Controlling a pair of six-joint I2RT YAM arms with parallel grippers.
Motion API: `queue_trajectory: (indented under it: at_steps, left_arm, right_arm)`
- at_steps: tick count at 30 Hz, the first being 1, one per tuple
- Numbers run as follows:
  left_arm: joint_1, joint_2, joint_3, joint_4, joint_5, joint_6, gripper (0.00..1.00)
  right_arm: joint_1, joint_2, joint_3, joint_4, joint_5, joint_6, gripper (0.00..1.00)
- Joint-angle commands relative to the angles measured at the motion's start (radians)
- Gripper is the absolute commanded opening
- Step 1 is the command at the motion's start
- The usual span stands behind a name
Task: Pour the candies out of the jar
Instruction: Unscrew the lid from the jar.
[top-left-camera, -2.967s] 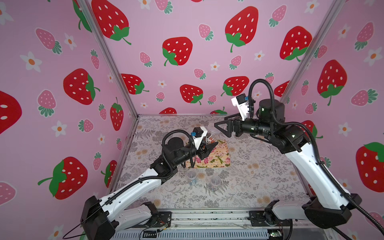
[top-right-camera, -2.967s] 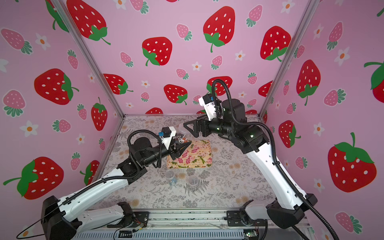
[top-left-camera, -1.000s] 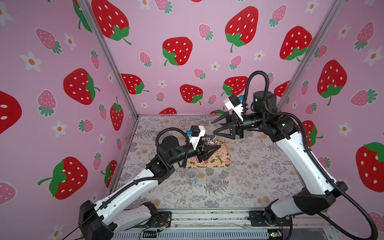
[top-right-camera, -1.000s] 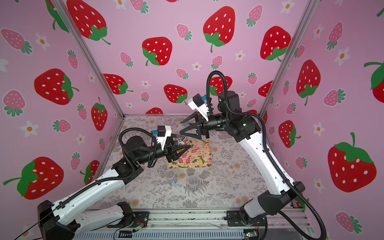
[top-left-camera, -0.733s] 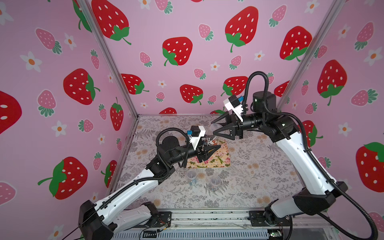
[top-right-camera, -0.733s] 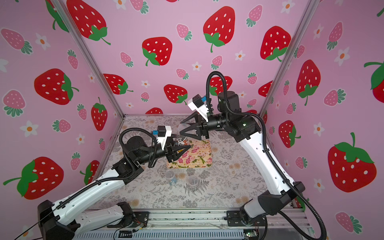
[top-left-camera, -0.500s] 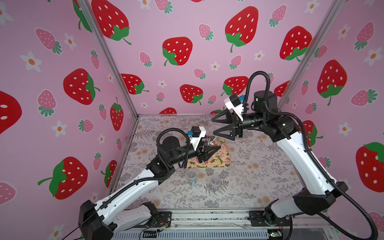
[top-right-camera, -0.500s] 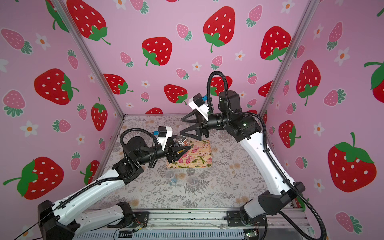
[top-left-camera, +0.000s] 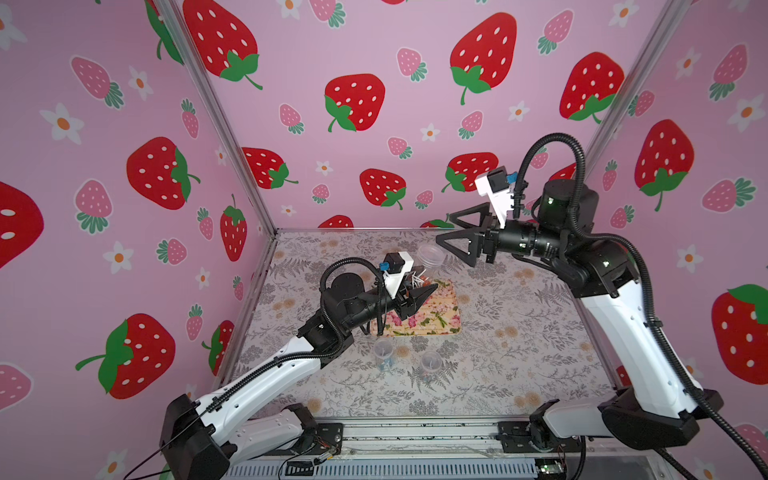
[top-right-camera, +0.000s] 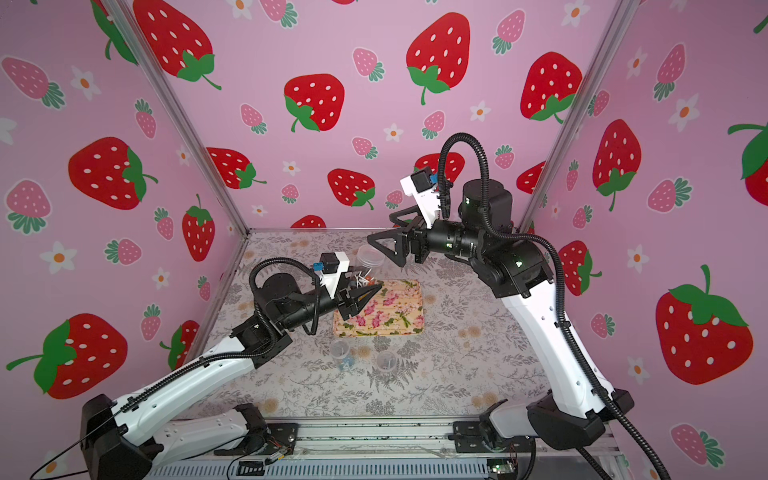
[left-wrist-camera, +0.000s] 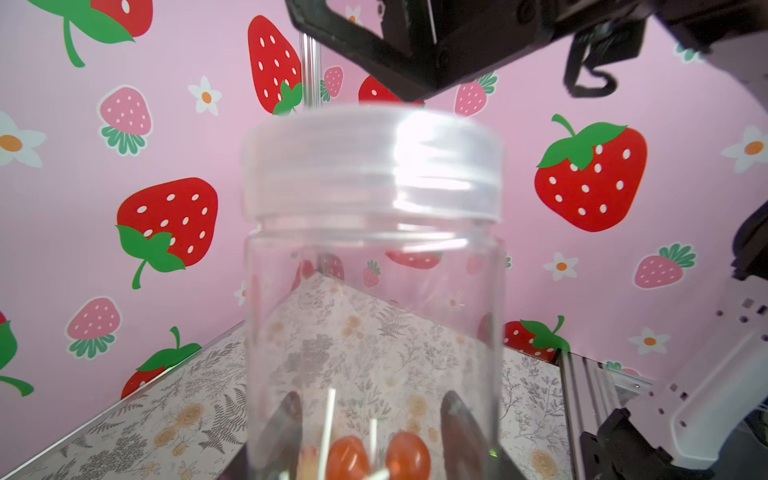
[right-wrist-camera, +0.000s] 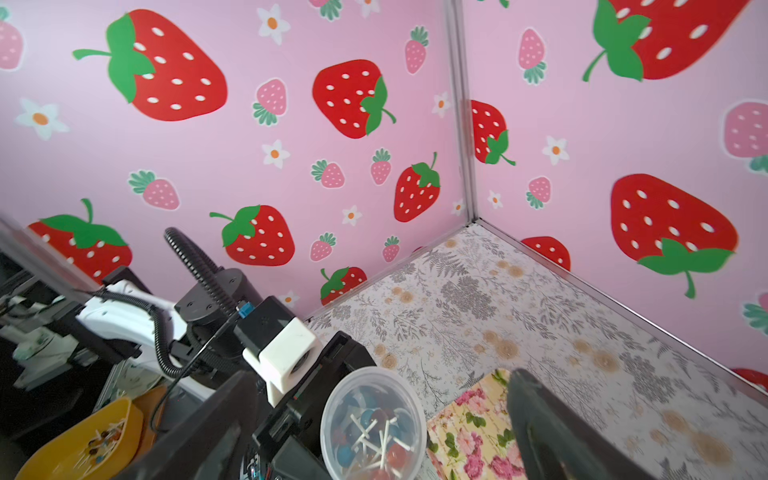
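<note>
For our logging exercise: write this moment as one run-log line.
left gripper: shut on jar | right gripper: open, over lid | lid: on | candies: in jar

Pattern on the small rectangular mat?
Pink flowers and green leaves on pale yellow; the mat shows best in a top view.

Clear round plastic jar (left-wrist-camera: 374, 299): smooth, glossy, see-thru. Its translucent plastic screw lid (left-wrist-camera: 374, 166) is cloudier, w/ ridged sides. Small round-headed stick candies (left-wrist-camera: 399, 457): heads glossy, sticks matt white. Rectangular floral mat (top-left-camera: 432, 316) looks like cloth, matt. Grey fern-print table cover (top-left-camera: 519, 365) matt. Pink strawberry-print walls (top-left-camera: 291, 62) matt. Silver corner post (right-wrist-camera: 463, 124) metal, satin. White arm shells (top-left-camera: 623, 332) smooth plastic. Black cable conduit (top-left-camera: 555, 137) ribbed.
</note>
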Motion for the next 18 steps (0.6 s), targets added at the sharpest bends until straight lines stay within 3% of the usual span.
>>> queue_trajectory:
  at_steps: [1,10,18]
  left_arm:
    - [-0.002,0.013,0.015,0.058,-0.043,0.058,0.47]
    - [-0.001,0.008,0.005,0.053,-0.055,0.062,0.47]
    - [-0.001,0.007,0.005,0.049,-0.055,0.067,0.47]
  right_arm:
    - [0.031,0.002,0.008,-0.087,0.161,0.072,0.96]
    - [0.090,0.042,-0.012,-0.141,0.214,0.062,0.96]
    - [0.116,0.069,-0.026,-0.137,0.183,0.066,0.91]
